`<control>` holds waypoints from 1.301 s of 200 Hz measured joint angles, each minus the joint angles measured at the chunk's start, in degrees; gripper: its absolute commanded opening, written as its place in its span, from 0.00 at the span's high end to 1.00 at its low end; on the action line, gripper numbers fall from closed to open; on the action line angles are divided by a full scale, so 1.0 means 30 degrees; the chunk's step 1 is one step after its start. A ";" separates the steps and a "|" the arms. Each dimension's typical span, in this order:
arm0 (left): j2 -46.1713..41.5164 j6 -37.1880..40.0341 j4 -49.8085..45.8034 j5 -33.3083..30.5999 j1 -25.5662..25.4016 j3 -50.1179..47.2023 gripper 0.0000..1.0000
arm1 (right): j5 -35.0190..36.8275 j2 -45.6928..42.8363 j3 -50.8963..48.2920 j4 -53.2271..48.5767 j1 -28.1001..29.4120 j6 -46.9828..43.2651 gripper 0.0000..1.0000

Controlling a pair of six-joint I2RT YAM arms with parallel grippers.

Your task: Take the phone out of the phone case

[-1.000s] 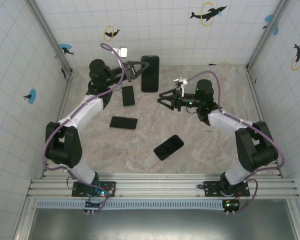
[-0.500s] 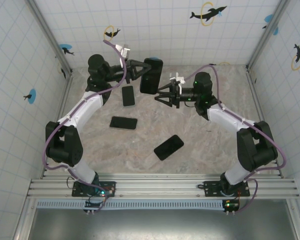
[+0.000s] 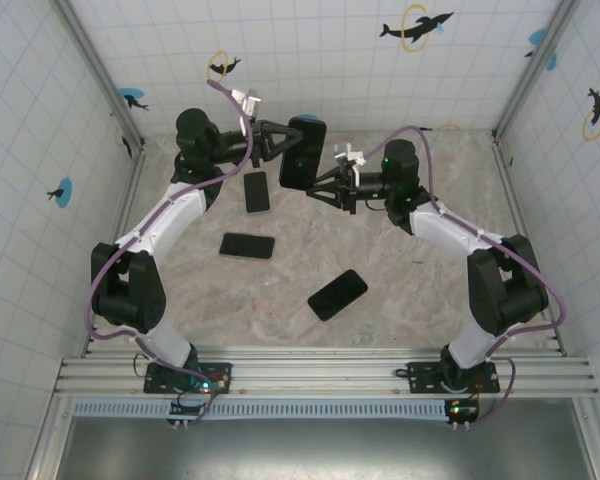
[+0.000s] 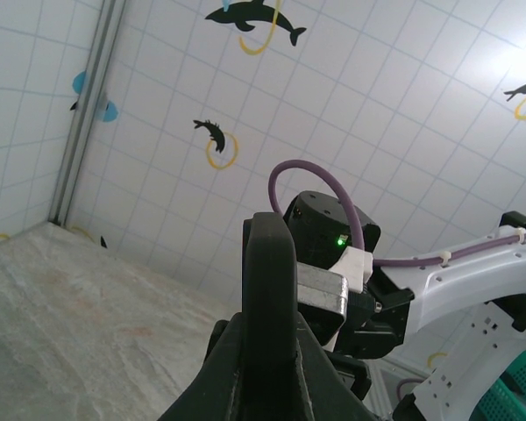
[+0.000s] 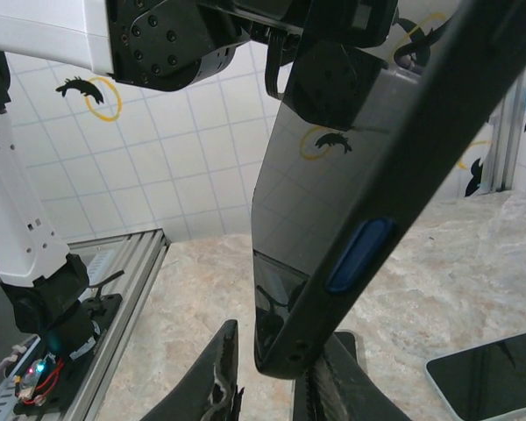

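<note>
The left gripper point(image 3: 283, 143) is clamped on the glossy black phone point(image 3: 302, 152) in its dark grey phone case point(image 5: 403, 175) with a blue side button. The phone is clear of the beige marbled desk point(image 3: 430, 290), above the middle of the far edge. The right gripper point(image 3: 322, 190) stands narrowly open. Its fingers point(image 5: 217, 373) straddle the phone's lower corner, one visibly clear of it. Three loose black phones point(image 3: 247, 245) lie flat on the desk, left of centre to centre.
</note>
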 measured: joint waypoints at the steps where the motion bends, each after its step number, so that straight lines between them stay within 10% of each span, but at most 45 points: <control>1: 0.0000 -0.0029 0.0000 0.0000 0.0000 0.0000 1.00 | 0.0007 0.0000 0.0007 0.0000 0.0000 0.0000 0.77; 260: 0.0138 -0.0969 0.0415 0.0692 0.0000 0.0117 1.00 | 0.0466 0.0240 0.2084 -0.6193 0.0372 -0.5319 0.97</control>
